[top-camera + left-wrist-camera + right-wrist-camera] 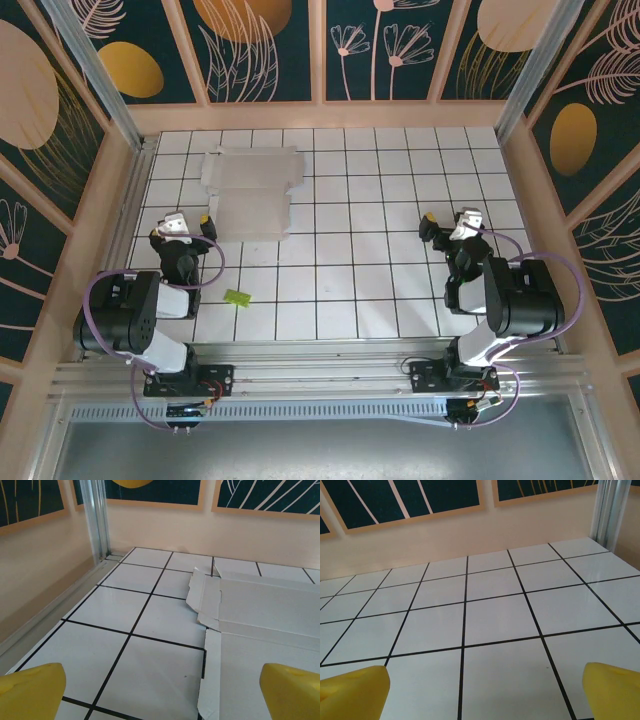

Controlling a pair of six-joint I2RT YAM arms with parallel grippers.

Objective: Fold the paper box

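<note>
A: Left tool (160, 687) and right tool (482, 687) are both spread wide, gripping nothing.
B: Just beyond the left tool, the paper box (250, 195) lies flat, white side up, far-left on the counter (400, 300).

- Left arm (130, 320) sits folded low at the near edge; left gripper (190, 222) points forward, jaws wide apart, holding nothing.
- Right arm (510, 300) mirrors it; right gripper (449, 225) forward too, jaws spread, empty.
</note>
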